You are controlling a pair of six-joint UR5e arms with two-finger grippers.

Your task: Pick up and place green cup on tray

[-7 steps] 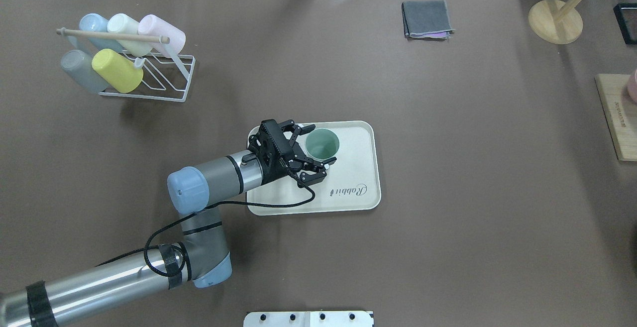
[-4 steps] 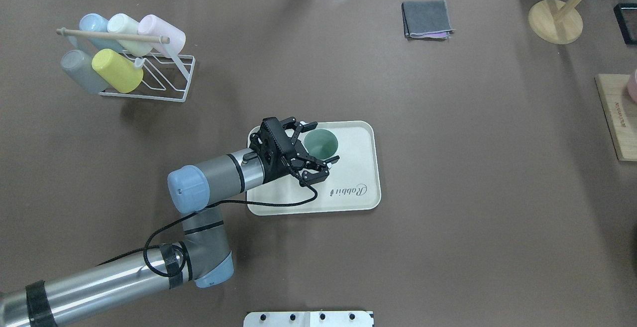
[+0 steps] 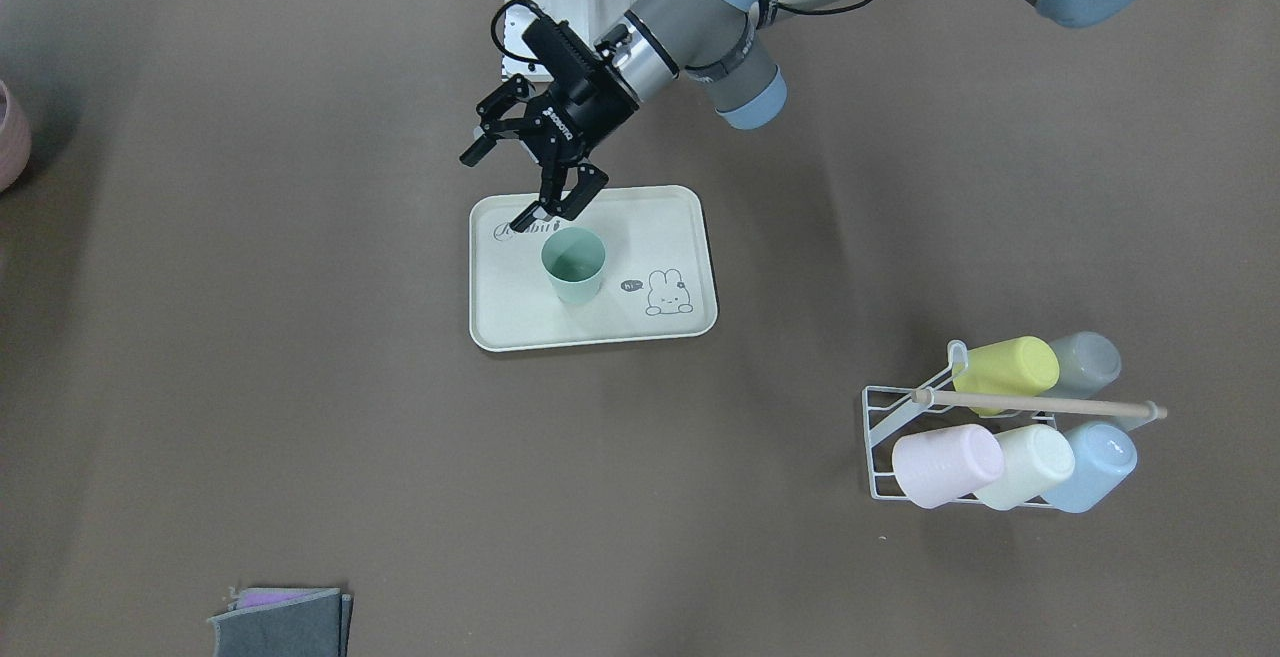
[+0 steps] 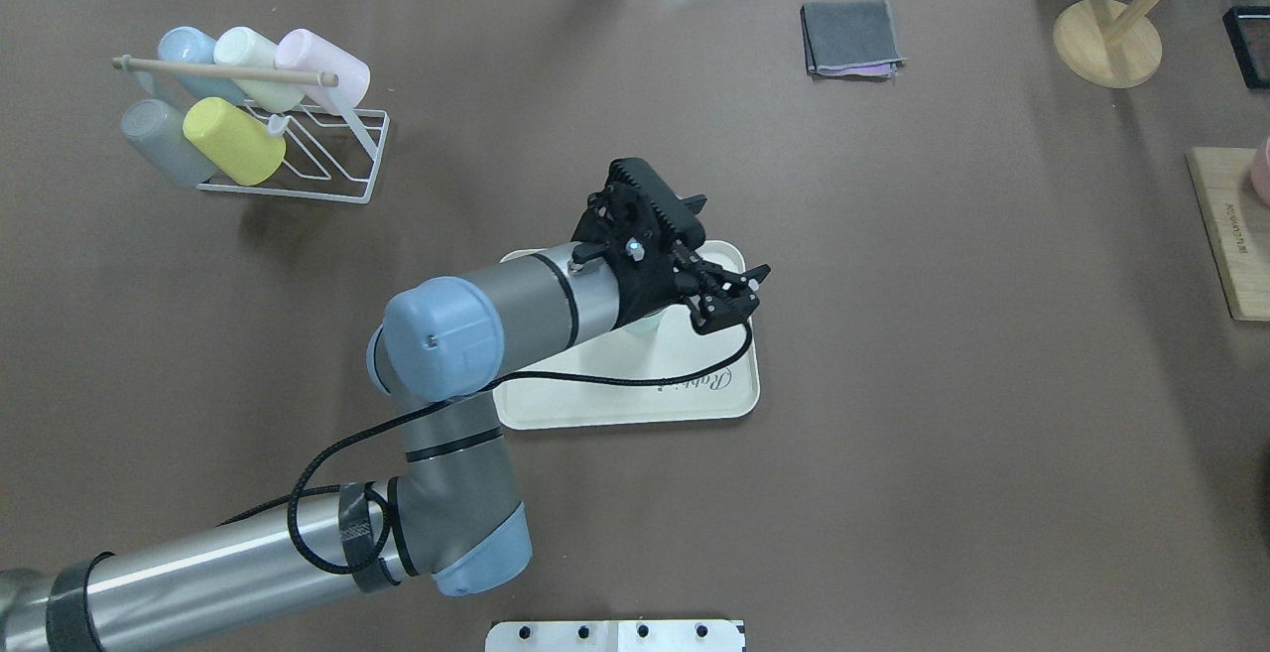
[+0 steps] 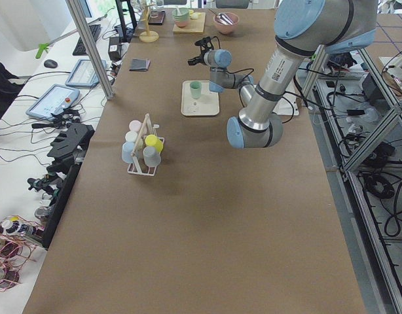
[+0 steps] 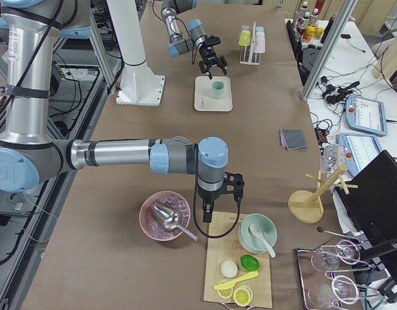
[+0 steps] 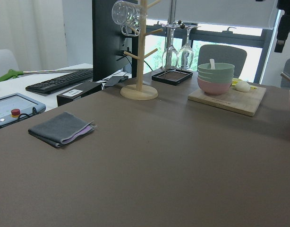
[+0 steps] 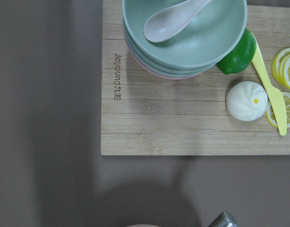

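The pale mint-green cup (image 3: 574,265) stands upright on the cream tray (image 3: 600,335), beside its bunny drawing. My left gripper (image 3: 520,179) hangs above the tray's robot-side edge, open and empty, clear of the cup. In the overhead view the left gripper (image 4: 727,257) sits over the tray's far right corner and the wrist hides nearly all of the cup; the tray (image 4: 635,412) shows below it. My right gripper (image 6: 221,194) shows only in the exterior right view, over a wooden board, and it is open and empty.
A white wire rack (image 4: 327,161) with several cups lies at the far left. A folded grey cloth (image 4: 851,39), a wooden stand (image 4: 1106,42) and a cutting board (image 4: 1230,235) lie at the far right. Stacked bowls (image 8: 183,33) rest on the board.
My left gripper, open around the cup, has risen and moved away from it toward the tray's far right corner. The cup stays on the tray.
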